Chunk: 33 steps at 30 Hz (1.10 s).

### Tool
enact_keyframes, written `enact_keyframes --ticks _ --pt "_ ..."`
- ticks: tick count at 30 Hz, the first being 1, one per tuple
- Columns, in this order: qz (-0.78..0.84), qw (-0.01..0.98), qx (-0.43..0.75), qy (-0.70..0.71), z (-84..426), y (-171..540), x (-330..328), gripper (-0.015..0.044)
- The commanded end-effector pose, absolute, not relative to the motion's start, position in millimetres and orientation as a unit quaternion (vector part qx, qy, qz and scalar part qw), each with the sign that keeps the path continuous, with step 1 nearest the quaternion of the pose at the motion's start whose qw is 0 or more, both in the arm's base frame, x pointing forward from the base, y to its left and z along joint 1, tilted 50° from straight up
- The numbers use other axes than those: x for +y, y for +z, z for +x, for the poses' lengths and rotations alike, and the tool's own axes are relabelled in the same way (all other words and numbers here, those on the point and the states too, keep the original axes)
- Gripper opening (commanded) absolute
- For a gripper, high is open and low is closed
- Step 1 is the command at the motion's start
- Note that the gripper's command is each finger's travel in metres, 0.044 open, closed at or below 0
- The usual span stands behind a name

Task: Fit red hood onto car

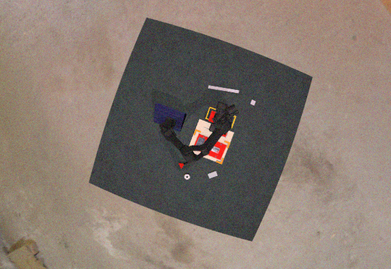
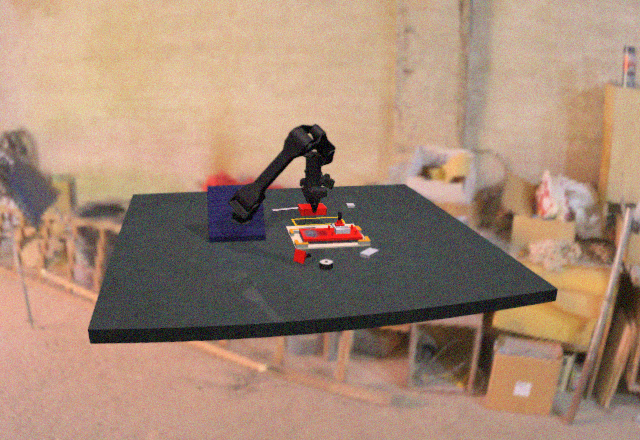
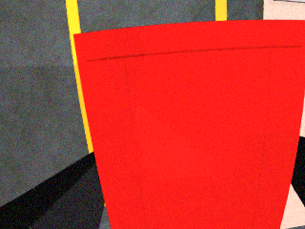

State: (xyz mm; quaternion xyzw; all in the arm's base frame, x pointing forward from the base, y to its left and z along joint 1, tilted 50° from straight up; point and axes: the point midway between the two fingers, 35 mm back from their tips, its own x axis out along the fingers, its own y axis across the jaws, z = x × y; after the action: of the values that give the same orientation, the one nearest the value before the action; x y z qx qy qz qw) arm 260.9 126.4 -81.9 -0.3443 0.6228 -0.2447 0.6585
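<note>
My gripper [image 2: 314,209] [image 3: 197,152] is shut on the red hood [image 1: 212,116] [image 2: 305,209] [image 3: 191,110], with a finger on either side of it. In the exterior view the hood looks level and a little above the table, behind the jig. The red chassis [image 1: 217,154] [image 2: 320,235] sits in the cream jig [image 1: 204,123] with orange corner brackets. The grey engine block [image 1: 215,149] [image 2: 341,229] stands on the chassis deck. The pegs are too small to make out clearly. The arm covers part of the chassis and hood in the top view.
A yellow outline [image 1: 233,121] [image 3: 72,14] lies beside the jig, under the hood. A blue panel [image 1: 168,114] [image 2: 222,223] stands near the arm's base. A white strip [image 1: 223,89], a small white square [image 1: 253,102], a pale block [image 1: 212,175], a wheel [image 2: 326,265] and a small red piece [image 1: 181,165] lie around.
</note>
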Motion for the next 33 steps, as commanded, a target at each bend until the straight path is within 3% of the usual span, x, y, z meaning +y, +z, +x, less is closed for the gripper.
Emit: enact_keyframes --ticks 1,15,33 --pt "-0.340 0.663 0.621 -0.243 259 -69 143 0.0000" --pt "-0.340 0.663 0.622 -0.242 255 -45 171 0.0000" --pt "-0.327 0.671 0.616 -0.252 321 56 96 0.0000"
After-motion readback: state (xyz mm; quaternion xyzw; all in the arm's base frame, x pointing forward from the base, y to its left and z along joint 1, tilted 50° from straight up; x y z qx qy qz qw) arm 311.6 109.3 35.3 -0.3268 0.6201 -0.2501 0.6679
